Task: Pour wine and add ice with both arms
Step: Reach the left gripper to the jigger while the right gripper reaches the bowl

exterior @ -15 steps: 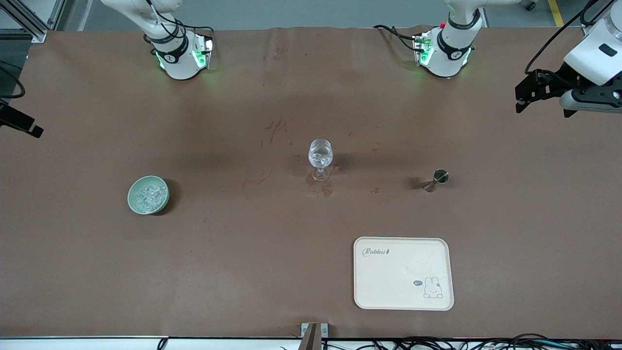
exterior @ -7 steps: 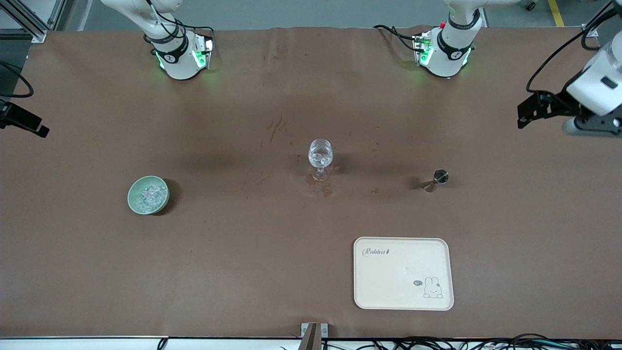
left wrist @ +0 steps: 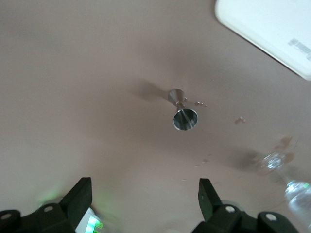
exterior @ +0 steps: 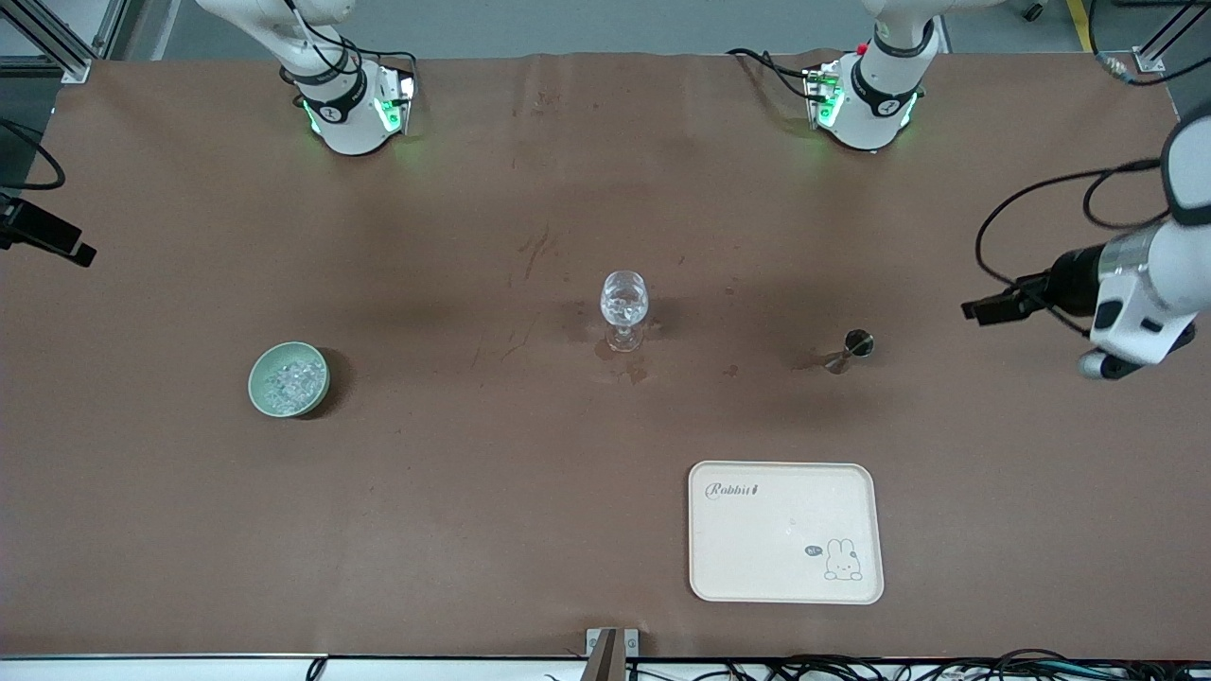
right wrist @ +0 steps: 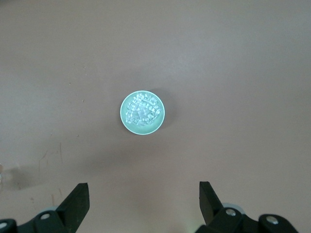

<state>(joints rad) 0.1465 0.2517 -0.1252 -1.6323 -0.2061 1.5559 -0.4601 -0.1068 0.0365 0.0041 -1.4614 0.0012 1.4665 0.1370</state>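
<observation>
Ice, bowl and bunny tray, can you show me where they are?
ice [right wrist: 142, 111]: right wrist view, middle of the pile in the bowl
bowl [exterior: 257, 380]: front view, green rim
bunny tray [exterior: 757, 539]: front view, bare middle

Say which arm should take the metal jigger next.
Left. Its open gripper hangs over the table at its own end, close to the jigger. The right gripper is open high over the ice.
</observation>
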